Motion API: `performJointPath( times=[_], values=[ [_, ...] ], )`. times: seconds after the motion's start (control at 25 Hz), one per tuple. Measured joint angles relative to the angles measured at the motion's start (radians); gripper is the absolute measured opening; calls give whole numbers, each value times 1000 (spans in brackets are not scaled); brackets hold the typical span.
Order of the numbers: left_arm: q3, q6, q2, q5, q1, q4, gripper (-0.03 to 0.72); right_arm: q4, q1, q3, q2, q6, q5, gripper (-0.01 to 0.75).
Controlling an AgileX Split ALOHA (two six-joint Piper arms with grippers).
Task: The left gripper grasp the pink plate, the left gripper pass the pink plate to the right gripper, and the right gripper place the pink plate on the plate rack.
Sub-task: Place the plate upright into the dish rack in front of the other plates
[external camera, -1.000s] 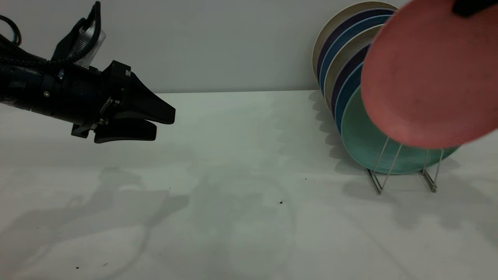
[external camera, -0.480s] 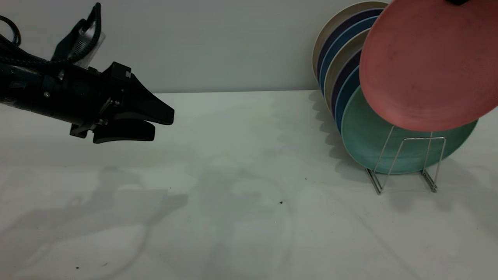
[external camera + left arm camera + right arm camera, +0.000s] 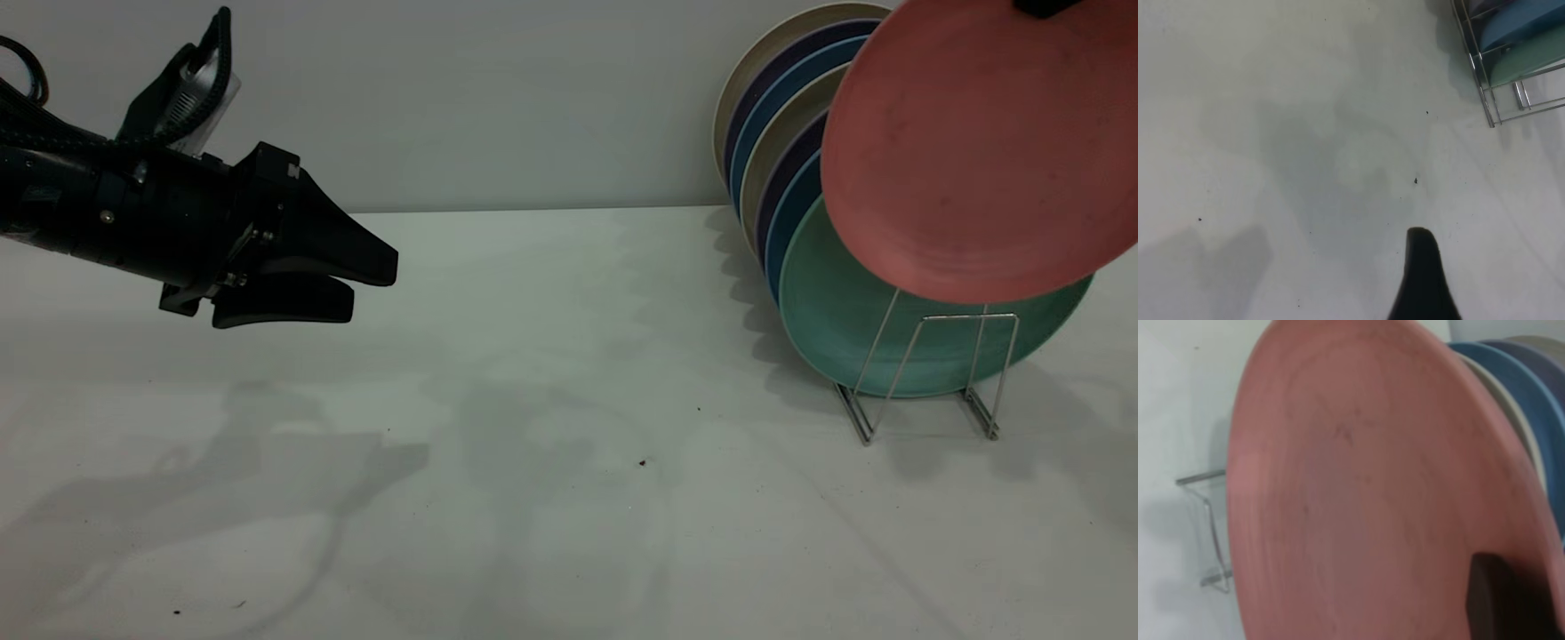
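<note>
We are at the placing step: our right hand (image 3: 1045, 7) grips the pink plate (image 3: 969, 151) above the plate rack (image 3: 925, 373); next we lower it into the free front loop. Our left hand (image 3: 356, 280) hangs empty, nearly closed.

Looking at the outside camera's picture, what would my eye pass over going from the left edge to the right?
Left pincer, shut and hanging over the table → the stack of upright plates in the plate rack → the pink plate held up in front of them by the right pincer at the top edge.
</note>
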Motion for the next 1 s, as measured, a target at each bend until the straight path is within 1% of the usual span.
performJointPath(
  times=[0.52,0.8,1.0],
  values=[
    [0,0,0,-11,0,-1,563,2,0,0,0,14,14,60],
    [0,0,0,-14,0,-1,563,7,0,52,-11,21,-34,60],
    [0,0,0,-25,0,-3,563,7,0,60,-19,21,-48,60]
  ],
)
